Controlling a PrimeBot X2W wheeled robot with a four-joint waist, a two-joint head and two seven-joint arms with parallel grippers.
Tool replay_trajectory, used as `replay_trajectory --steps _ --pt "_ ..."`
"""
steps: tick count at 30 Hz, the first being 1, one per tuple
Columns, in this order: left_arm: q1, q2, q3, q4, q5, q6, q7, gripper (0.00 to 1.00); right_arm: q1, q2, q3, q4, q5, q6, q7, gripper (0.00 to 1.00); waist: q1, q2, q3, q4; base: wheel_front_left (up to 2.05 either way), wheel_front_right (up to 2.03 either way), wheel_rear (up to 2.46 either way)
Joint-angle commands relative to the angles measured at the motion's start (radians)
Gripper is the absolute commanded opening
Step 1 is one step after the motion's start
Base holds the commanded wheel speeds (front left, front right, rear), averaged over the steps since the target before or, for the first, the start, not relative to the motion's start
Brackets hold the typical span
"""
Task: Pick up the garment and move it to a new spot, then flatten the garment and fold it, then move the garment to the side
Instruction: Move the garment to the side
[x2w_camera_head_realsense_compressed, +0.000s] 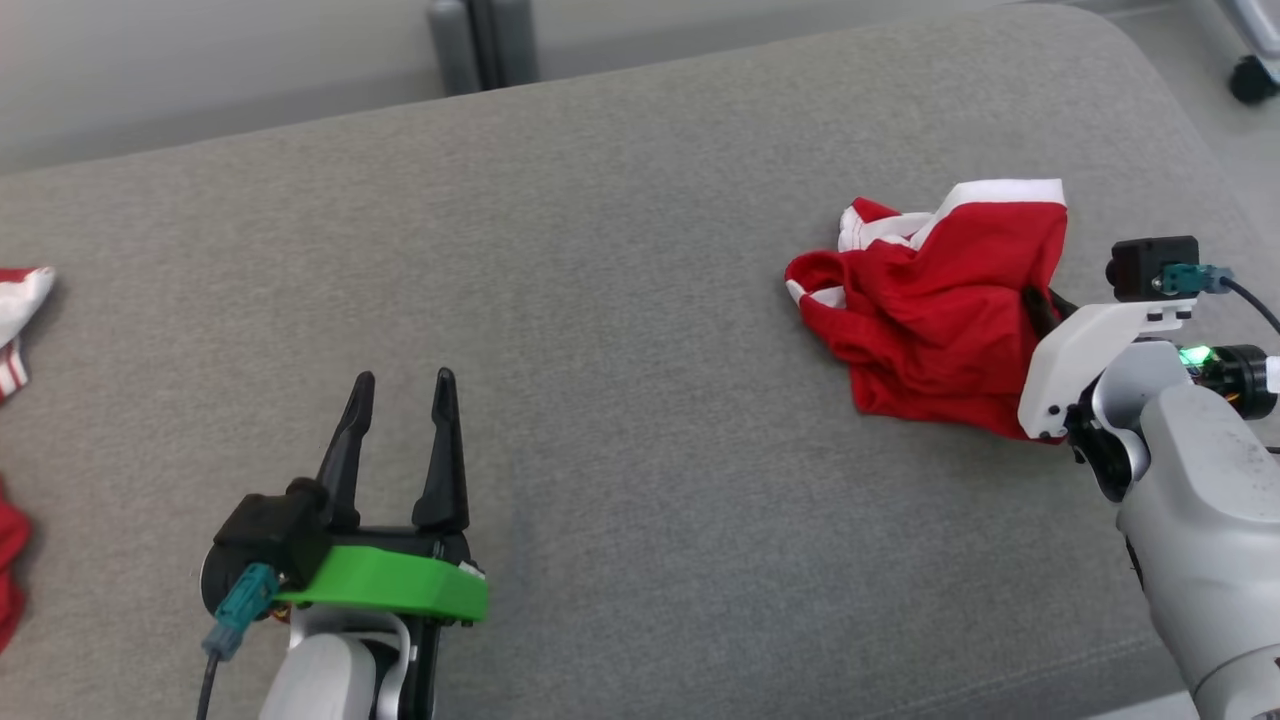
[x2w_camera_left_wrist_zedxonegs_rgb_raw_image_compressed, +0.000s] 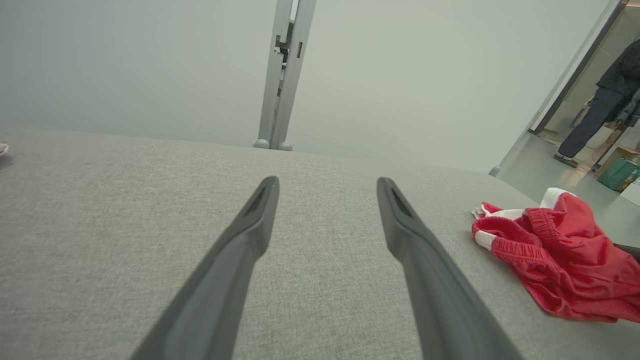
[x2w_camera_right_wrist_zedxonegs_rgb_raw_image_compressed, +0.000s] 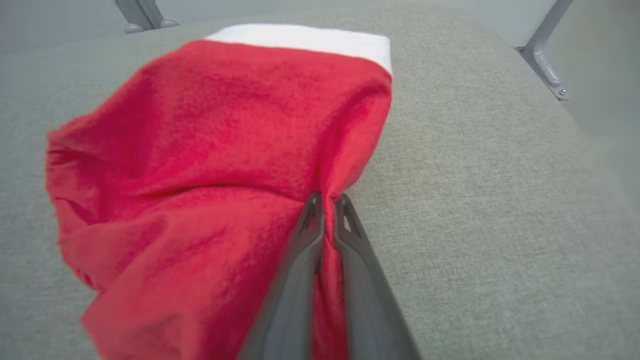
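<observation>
- Cloth sat pinched in my right claw (x2w_camera_right_wrist_zedxonegs_rgb_raw_image_compressed: 327, 200). Its two fingers were drawn together on a thin fold at the near right edge of the red garment (x2w_camera_head_realsense_compressed: 930, 300), with a sliver of fabric showing between the tips.
- The garment lay crumpled on the grey cushion (x2w_camera_head_realsense_compressed: 620, 300), out at about two o'clock in the head view. Its white band (x2w_camera_head_realsense_compressed: 1005, 190) was on the far side, and its bulk rested on the cushion, not lifted.
- My left claw (x2w_camera_head_realsense_compressed: 403, 378) hovered at about seven o'clock with its fingers wide apart, gripping nothing, well apart from the garment.
- First risk, as I judged it: the bite was small and right at the edge. A quick lift could have let the fold slide out — soft fabric in a shallow pinch would be the cause.
- Second risk: I may have caught only one layer. Lifting then would have unrolled the bundle and left it dangling long, so it dragged over the cushion on the way to a new spot.
- Third risk: the garment sat near the cushion's rounded end at three o'clock. A pull that way could have tipped the loose part over the edge.
- Fourth risk: other red and white clothes (x2w_camera_head_realsense_compressed: 15, 310) lay at nine o'clock. A carry too far that way might have mixed the pieces.
- With my left claw so far off, I doubted it could have caught a slip in time.
</observation>
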Motion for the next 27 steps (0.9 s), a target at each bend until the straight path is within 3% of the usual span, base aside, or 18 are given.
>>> replay_trajectory --steps 1,6,11,26,27 --pt "-0.022 0.003 0.002 -0.002 0.01 -0.005 -0.001 1.0 -0.017 0.005 -0.005 0.006 -0.005 -0.001 -0.011 0.0 0.0 -0.0001 0.061 -0.102 0.0 0.0 0.0" --pt "-0.051 0.003 -0.012 0.005 0.038 -0.016 -0.001 1.0 -0.039 0.012 -0.037 0.021 0.014 -0.001 -0.038 0.0 0.0 -0.0001 0.093 -0.145 0.0 0.0 0.0" --pt "-0.077 0.004 -0.018 0.004 0.051 -0.025 -0.001 1.0 -0.083 0.001 -0.05 0.043 0.016 -0.001 -0.048 0.0 0.0 -0.0001 0.124 -0.146 0.0 0.0 0.0" --pt "-0.113 0.007 0.001 -0.027 0.076 -0.034 -0.001 1.0 -0.273 -0.154 -0.132 0.142 -0.074 -0.001 -0.086 0.0 0.0 -0.0001 0.222 -0.029 0.0 0.0 0.0" --pt "-0.114 0.007 0.002 -0.029 0.076 -0.034 -0.001 1.0 -0.28 -0.162 -0.144 0.151 -0.086 -0.001 -0.101 0.25 0.0 -0.0001 0.227 -0.024 0.0 0.0 0.0"
